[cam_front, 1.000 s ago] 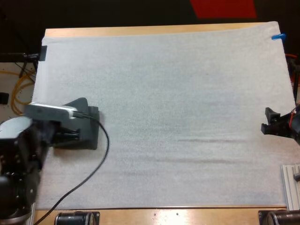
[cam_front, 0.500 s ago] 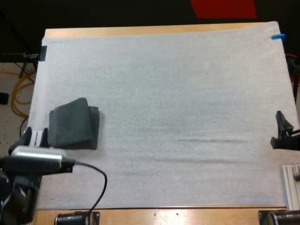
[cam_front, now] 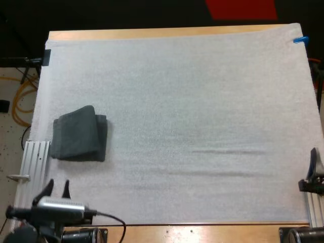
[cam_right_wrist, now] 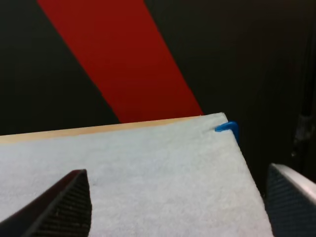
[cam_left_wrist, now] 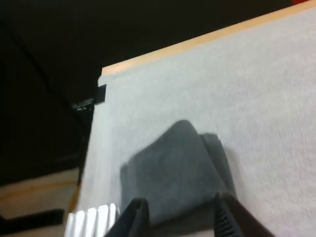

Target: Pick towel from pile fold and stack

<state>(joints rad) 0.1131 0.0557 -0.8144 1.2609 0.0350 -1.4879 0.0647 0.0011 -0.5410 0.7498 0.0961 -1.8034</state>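
Observation:
A folded dark grey-green towel stack (cam_front: 80, 134) lies on the white mat (cam_front: 192, 111) near its left edge, with nothing touching it. My left gripper (cam_front: 57, 186) is open at the mat's near left corner, well short of the stack. In the left wrist view its fingers (cam_left_wrist: 136, 217) stand apart, and the towel stack (cam_left_wrist: 173, 163) lies beyond them. My right gripper (cam_front: 314, 169) sits at the mat's right edge. In the right wrist view that gripper (cam_right_wrist: 177, 197) is open over bare mat, its fingers (cam_right_wrist: 64, 202) wide apart.
A ribbed metal rail (cam_front: 35, 157) lies along the mat's left edge beside the towel stack, and another metal rail (cam_front: 315, 207) sits at the near right corner. The wooden table edge (cam_front: 167, 32) runs along the far side.
My left gripper has drawn back from the towel stack to the near left corner, leaving the stack on the mat. My right gripper has slid nearer along the right edge.

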